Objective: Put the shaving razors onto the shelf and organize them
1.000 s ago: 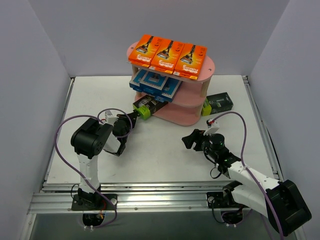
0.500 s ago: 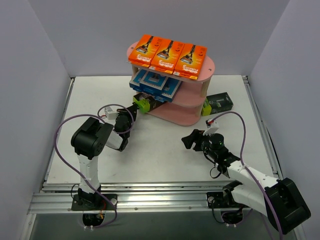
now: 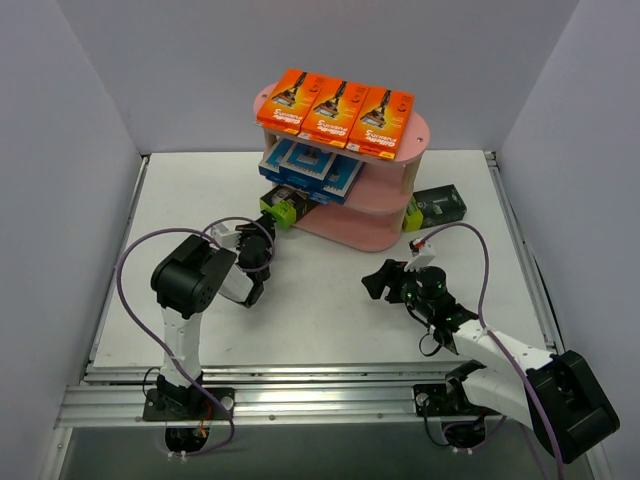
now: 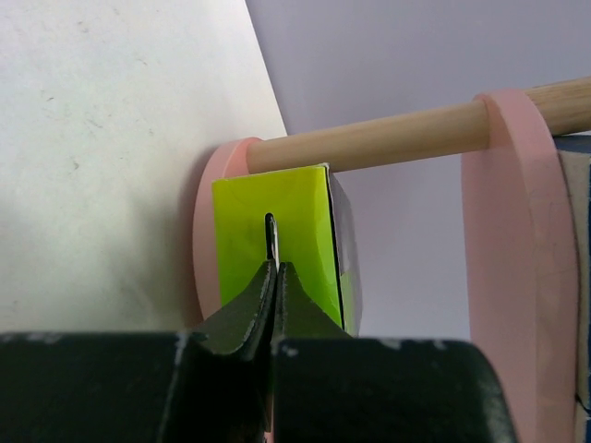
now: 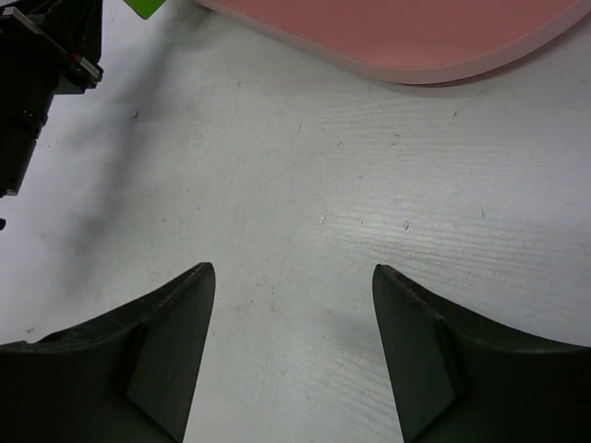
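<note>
Left gripper (image 4: 275,268): closed fully, black fingertips pressed together and set against the lime-green end face of a black-and-lime razor pack (image 4: 240,231), right at its hang slot; no telling whether anything thin is pinched there.

Right gripper (image 5: 294,269): about half open, empty, low over bare table, well apart from every pack.

White table top (image 3: 330,300): bearing the shelf and one loose pack.

Pink three-tier shelf with oval boards and pale wooden posts (image 3: 365,235): upright at the far middle of the table.

- Top tier: three bright orange razor packs (image 3: 336,108), flat, side by side in a row.
- Middle tier: blue-and-white razor packs (image 3: 310,165), flat, side by side, overhanging the near edge; count unclear.
- Bottom tier, left end: the black-and-lime razor pack, partly in under the middle board, lime end jutting out toward the left arm.

Second black pack with lime-green end (image 3: 436,207): flat on the table, just beside the right end of the shelf.
</note>
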Robot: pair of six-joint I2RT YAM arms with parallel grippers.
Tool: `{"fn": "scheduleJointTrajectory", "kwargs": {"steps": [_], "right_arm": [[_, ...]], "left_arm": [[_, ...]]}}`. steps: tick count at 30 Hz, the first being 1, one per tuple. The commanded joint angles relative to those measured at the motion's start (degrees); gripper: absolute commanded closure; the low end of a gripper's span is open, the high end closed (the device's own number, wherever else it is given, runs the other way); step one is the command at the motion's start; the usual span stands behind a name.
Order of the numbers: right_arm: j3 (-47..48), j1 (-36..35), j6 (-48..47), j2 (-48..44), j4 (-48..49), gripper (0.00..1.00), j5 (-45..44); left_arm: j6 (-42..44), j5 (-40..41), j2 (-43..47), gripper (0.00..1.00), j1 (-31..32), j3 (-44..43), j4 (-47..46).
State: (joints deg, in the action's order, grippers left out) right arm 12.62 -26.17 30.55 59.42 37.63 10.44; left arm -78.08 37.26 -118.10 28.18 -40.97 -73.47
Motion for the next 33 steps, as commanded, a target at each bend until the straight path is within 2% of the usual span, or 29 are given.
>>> {"fn": "scheduleJointTrajectory", "kwargs": {"steps": [1,15,33], "right_arm": [[0.21,0.6,-0.66,0.26,2.98,0.35,0.9],[0.12,0.6,-0.22,1.31,3.51,0.36,2.48],[-0.05,0.6,-0.05,1.23,4.21,0.36,2.57]], "left_arm": [[0.83,6.85,-0.99,0.98,0.99,-1.3,-13.8],[2.32,15.56,-4.76,0.98,5.82,-3.77,-16.79],[4.87,16.45,-8.2,0.98,6.97,-8.95,-17.23]]}}
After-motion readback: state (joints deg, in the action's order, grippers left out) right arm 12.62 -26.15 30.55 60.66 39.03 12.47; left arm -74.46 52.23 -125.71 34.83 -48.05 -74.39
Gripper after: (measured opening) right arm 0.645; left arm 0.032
